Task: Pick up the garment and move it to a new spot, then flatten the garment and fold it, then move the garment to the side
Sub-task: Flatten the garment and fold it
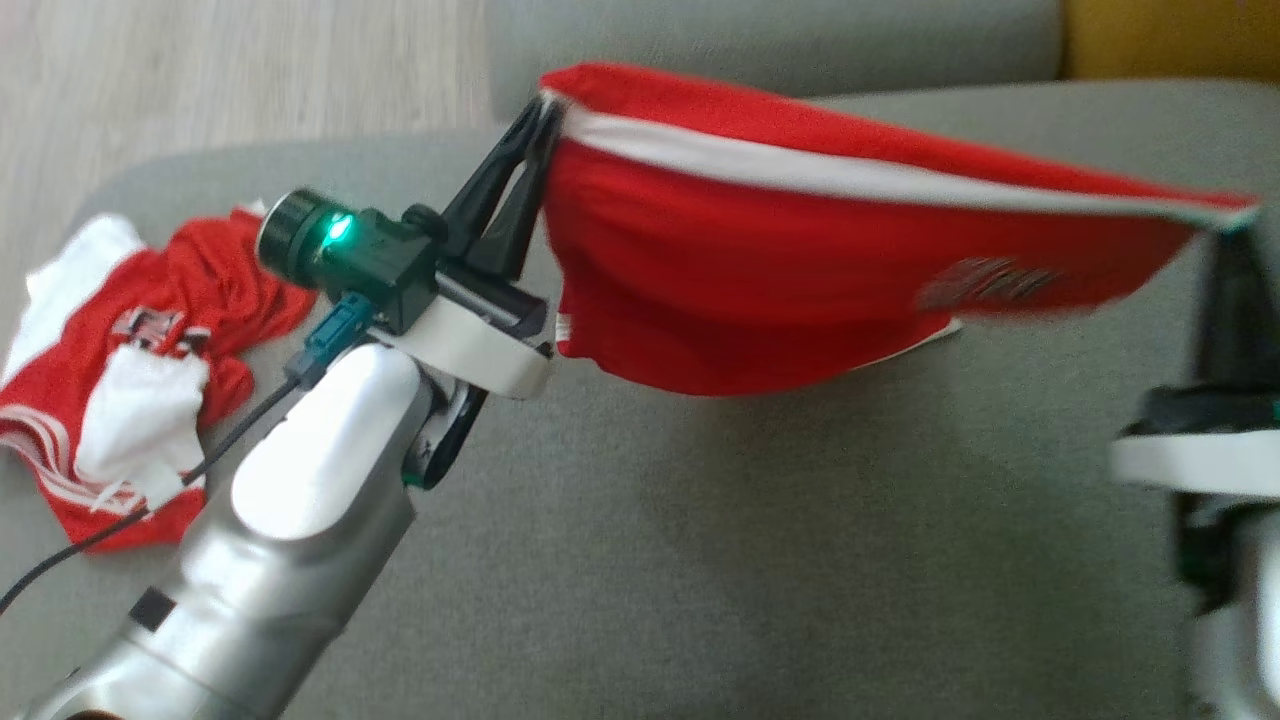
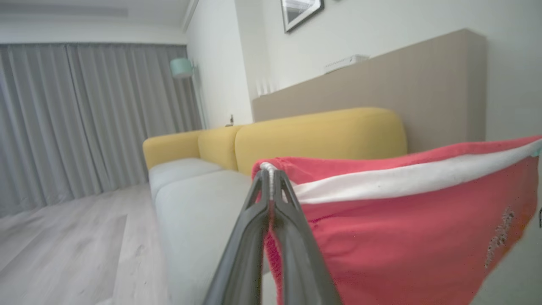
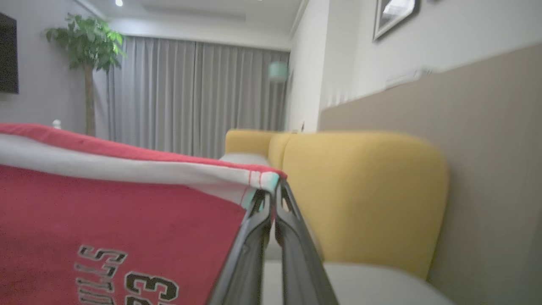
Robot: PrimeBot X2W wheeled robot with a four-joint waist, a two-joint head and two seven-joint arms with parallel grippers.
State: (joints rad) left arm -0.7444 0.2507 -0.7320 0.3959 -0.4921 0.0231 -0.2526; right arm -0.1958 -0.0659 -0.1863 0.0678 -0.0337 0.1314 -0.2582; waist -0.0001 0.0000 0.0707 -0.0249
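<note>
You have the red garment (image 1: 750, 270) up in the air, stretched by its white-banded top edge between both arms over the grey sofa seat (image 1: 750, 560). In the head view your left pincer (image 1: 545, 108) is clamped on one corner at about 11 o'clock. Your right pincer (image 1: 1232, 228), blurred there, is clamped on the opposite corner at 3 o'clock. Each wrist view shows its fingers pressed together on the cloth. The lower hem sags toward the cushion; whether it touches cannot be told. Bare cushion lies open below it, toward 6 o'clock. A crumpled red-and-white garment (image 1: 130, 380) lies on the seat at 9 o'clock, near the rounded edge. Wood floor (image 1: 250, 70) lies beyond at 10 o'clock and the yellow backrest (image 1: 1170, 35) is at 2 o'clock.
</note>
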